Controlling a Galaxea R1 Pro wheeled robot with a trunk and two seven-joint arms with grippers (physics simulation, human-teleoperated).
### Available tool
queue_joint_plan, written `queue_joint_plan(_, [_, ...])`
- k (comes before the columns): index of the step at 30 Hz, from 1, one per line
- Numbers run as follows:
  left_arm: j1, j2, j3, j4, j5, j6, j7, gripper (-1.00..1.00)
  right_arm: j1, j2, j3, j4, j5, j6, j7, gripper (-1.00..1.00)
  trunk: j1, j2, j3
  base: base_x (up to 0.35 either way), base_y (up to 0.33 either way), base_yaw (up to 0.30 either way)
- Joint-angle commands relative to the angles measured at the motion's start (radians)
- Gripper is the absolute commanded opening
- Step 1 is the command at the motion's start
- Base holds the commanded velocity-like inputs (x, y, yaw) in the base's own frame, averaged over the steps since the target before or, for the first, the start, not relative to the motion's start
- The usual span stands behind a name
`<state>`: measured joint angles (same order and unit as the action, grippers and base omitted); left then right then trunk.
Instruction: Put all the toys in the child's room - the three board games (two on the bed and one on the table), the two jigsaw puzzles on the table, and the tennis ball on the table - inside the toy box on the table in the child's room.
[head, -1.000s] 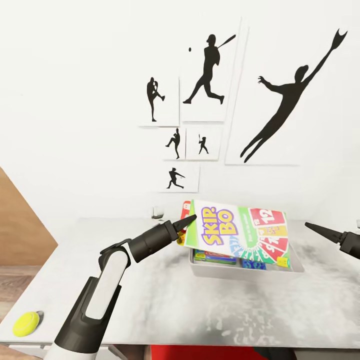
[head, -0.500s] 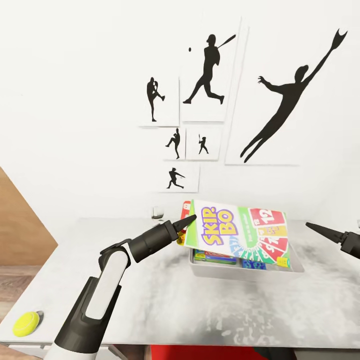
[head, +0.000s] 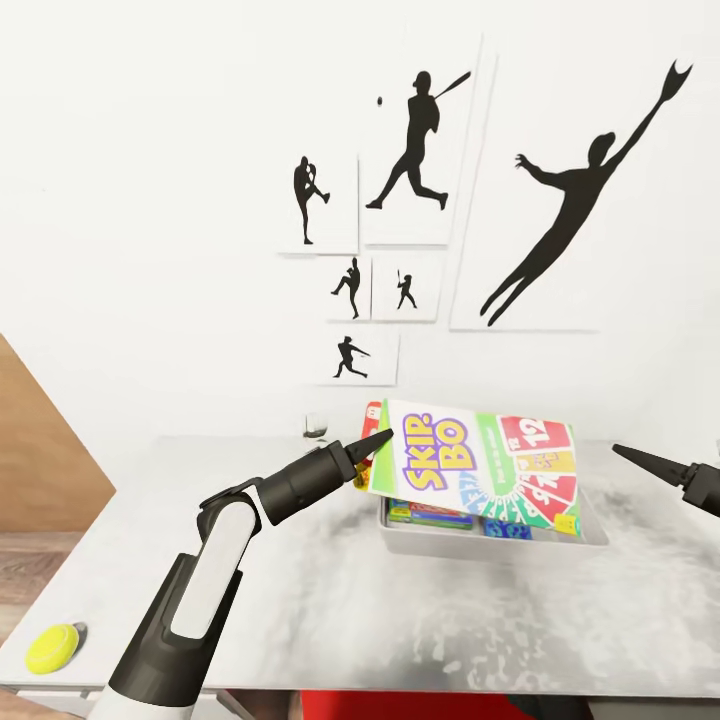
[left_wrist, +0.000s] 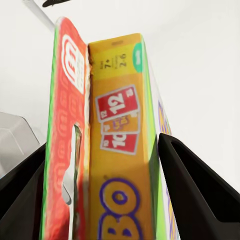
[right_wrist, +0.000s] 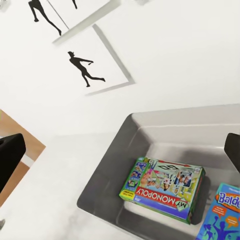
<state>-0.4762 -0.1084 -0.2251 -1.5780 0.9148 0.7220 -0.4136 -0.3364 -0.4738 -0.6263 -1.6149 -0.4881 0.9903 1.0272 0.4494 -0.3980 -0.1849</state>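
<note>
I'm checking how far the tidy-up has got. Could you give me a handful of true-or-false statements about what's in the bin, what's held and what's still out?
1. The left gripper holds the Skip-Bo box above the toy box. True.
2. The Monopoly box lies on the bed. False: it lies flat inside the toy box.
3. The tennis ball is already in the toy box. False: it sits on the table, near its front left corner.
4. The right gripper carries a puzzle. False: its fingers are apart, holding nothing.
5. A blue game box lies beside the Monopoly box. True.
</note>
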Motion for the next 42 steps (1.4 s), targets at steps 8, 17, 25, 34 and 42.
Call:
queue_joint_plan(8, [-0.001,-0.002,0.0,0.0,0.004,0.007,0.002,-1.0,-0.001,-0.005,-0.006,0.0,0.0,0.004,0.005,1.0,0.001,-0.002,0.002,0.0,0.0,-0.018])
queue_joint_plan(17, [-0.002,-0.002,0.0,-0.001,0.004,0.007,0.002,-1.0,-0.001,-0.005,-0.022,0.0,-0.001,0.017,0.006,1.0,0.001,-0.002,0.002,0.0,0.0,-0.002])
queue_joint_plan(25, [-0.003,-0.007,0.001,0.004,0.004,0.004,0.003,-1.0,-0.001,-0.008,-0.037,0.0,-0.001,0.03,0.007,1.0,0.001,-0.002,0.002,0.0,0.0,-0.049])
queue_joint_plan(34, [-0.087,-0.016,0.012,0.085,-0.002,-0.04,0.024,-1.0,-0.002,-0.007,-0.042,0.0,-0.001,0.057,0.006,1.0,0.001,-0.002,0.003,0.0,0.0,-0.221])
queue_joint_plan(42, [-0.211,-0.02,0.016,0.234,-0.002,-0.059,0.133,-1.0,-0.002,-0.002,-0.042,0.0,-0.001,0.057,0.005,1.0,0.001,-0.002,0.005,0.0,0.0,-0.232])
